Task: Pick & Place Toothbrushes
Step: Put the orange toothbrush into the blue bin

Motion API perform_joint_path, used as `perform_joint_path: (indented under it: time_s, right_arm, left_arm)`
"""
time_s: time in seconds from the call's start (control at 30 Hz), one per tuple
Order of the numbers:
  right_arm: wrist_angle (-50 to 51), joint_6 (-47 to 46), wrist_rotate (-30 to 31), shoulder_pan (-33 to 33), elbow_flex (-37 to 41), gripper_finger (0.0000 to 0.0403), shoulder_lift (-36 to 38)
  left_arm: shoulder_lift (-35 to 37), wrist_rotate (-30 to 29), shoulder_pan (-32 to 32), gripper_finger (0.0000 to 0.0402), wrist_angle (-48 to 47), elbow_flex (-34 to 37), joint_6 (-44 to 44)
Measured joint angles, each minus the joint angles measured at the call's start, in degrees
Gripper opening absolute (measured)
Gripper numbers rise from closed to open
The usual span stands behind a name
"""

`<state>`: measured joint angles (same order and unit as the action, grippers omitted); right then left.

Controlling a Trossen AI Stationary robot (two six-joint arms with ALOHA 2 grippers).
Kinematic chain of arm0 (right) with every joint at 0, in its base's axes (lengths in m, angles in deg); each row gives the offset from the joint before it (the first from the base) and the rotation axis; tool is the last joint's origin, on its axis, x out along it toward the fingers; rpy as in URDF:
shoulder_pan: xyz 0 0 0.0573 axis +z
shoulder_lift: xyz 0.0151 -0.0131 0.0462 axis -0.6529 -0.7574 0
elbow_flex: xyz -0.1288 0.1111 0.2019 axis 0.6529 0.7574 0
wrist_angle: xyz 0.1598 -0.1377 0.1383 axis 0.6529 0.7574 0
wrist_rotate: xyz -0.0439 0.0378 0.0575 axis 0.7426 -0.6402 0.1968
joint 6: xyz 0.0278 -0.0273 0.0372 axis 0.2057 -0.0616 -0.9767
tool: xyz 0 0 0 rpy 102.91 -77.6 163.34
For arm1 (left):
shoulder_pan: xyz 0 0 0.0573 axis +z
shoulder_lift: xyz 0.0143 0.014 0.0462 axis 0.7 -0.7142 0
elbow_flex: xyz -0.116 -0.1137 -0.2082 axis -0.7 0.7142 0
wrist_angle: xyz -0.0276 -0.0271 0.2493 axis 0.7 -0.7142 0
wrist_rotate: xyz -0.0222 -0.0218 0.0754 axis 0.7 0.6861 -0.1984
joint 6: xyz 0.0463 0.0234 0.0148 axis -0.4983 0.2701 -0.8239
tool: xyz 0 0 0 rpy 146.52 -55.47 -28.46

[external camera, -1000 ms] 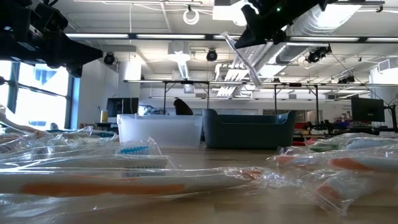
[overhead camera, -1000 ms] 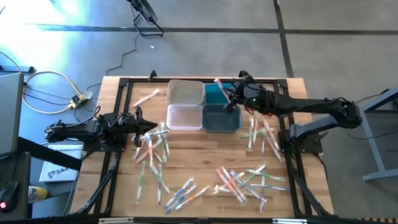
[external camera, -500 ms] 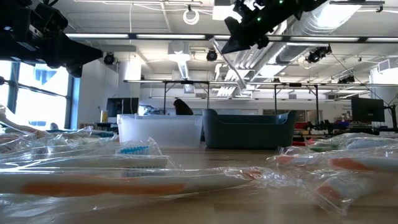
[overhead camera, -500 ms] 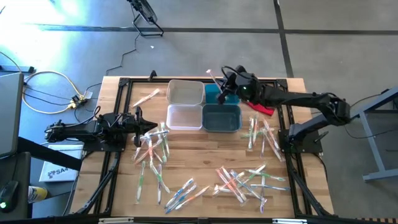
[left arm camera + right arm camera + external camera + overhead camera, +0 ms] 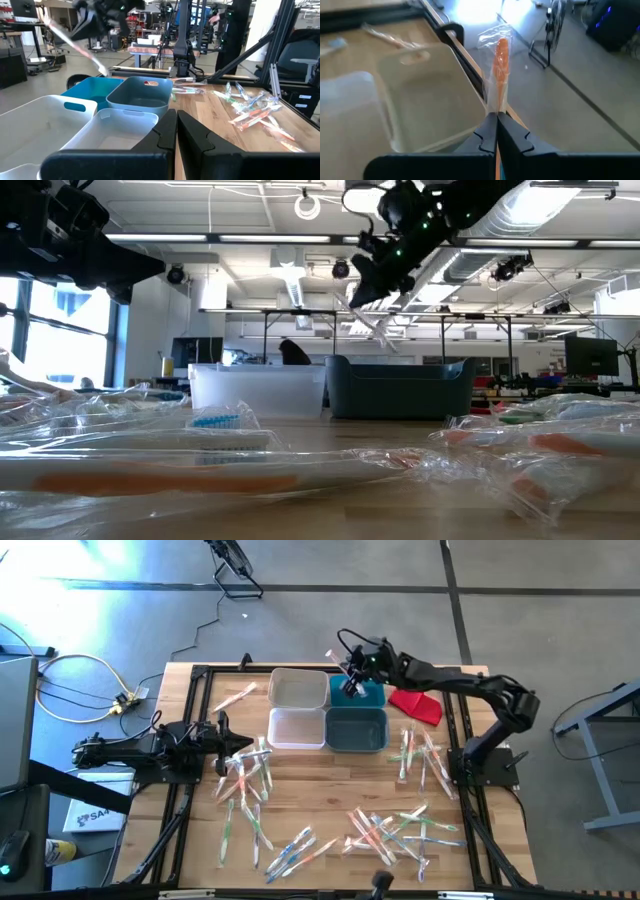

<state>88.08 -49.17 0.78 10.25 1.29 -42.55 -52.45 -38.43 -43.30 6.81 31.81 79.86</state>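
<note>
wrapped orange toothbrush held aloft, toothbrushes scattered on table

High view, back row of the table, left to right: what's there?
Lone toothbrush → white bin → teal bin, with the right pincer above it shut on a wrapped toothbrush → red cloth.

A wooden desk fills the frame's middle, carrying four bins clustered at upper centre, a red cloth at upper right, and wrapped toothbrushes scattered across the lower half and left.
</note>
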Motion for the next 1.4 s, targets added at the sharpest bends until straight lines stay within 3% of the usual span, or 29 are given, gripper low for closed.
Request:
perform_joint_path:
  time_s: [0.17, 0.33, 0.63, 1.4]
  right_arm:
    - [0.64, 0.04, -0.55, -2.65, 0.0, 0.0002, -2.49]
    - [0.94, 0.04, -4.84, -4.53, 0.0, 0.0002, -4.21]
    - [3.54, 3.39, -5.01, -5.52, 0.0, 0.0002, -7.48]
    - [6.53, 7.88, -10.89, -6.02, 0.0, 0.0002, -8.4]
  left_arm:
    - [0.0, 0.0, 0.0, 0.001, -0.01, 0.0, 0.0]
    - [0.02, 0.0, -0.02, 0.001, -0.01, 0.0, 0.0]
    - [0.02, 0.04, -0.01, 0.001, -0.07, 0.0, 0.0]
    - [0.01, 0.07, -0.01, 0.001, -0.15, 0.0, 0.0]
